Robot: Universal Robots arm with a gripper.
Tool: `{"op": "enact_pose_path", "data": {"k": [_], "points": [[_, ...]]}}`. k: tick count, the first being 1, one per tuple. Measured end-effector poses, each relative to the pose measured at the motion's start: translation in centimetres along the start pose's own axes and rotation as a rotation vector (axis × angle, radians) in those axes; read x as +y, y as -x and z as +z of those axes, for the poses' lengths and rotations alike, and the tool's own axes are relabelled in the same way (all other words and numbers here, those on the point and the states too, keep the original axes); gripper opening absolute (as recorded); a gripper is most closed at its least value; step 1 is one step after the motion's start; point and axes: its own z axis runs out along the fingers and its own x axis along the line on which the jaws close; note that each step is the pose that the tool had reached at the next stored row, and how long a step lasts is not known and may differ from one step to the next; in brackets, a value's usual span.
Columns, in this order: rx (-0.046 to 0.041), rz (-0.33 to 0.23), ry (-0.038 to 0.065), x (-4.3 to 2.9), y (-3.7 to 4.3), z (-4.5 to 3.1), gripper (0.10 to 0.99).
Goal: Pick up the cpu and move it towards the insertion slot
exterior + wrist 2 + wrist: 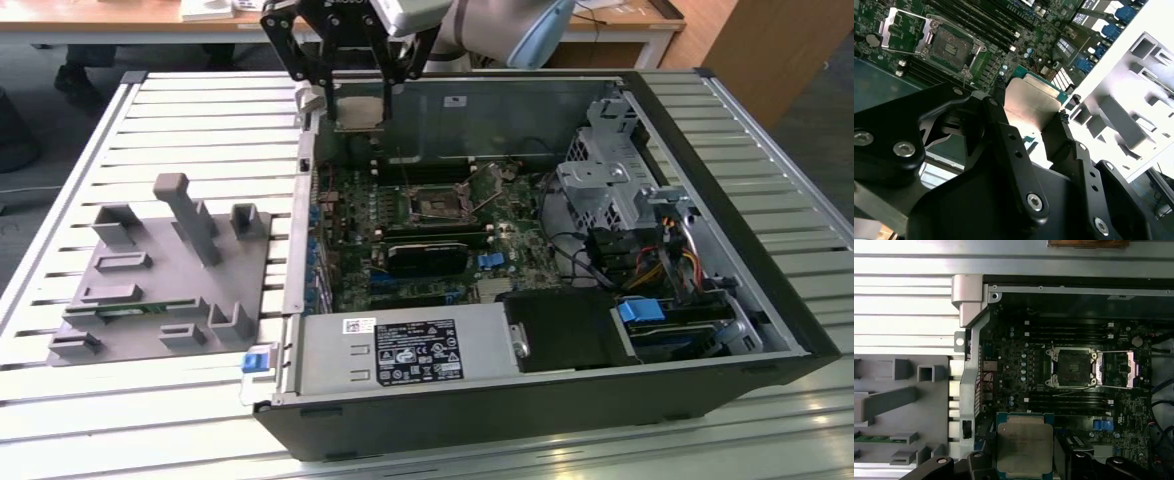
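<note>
My gripper (355,100) hangs above the back left corner of the open computer case in the exterior view, shut on the cpu (358,113). The cpu is a flat square chip with a silver top, held by its edges between the black fingers (999,90); both wrist views show it (1031,107) (1024,445). The insertion slot (434,203) is a square socket with a silver frame and dark centre on the green motherboard. Its cover plate (1128,370) is swung open beside it (1073,367). The cpu is raised and off to one side of the slot (951,47).
The case's metal wall (970,340) runs close beside the held chip. A grey holder fixture (160,275) with posts and a green memory stick (134,312) lies on the slatted table at the exterior view's left. Drive cage and cables (627,220) fill the case's right side.
</note>
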Motion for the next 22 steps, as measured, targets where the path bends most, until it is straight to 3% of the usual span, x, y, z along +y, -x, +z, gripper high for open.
{"op": "enact_pose_path", "data": {"k": [22], "points": [[-0.0001,0.0,0.0,0.45,2.73,0.0,0.541]]}}
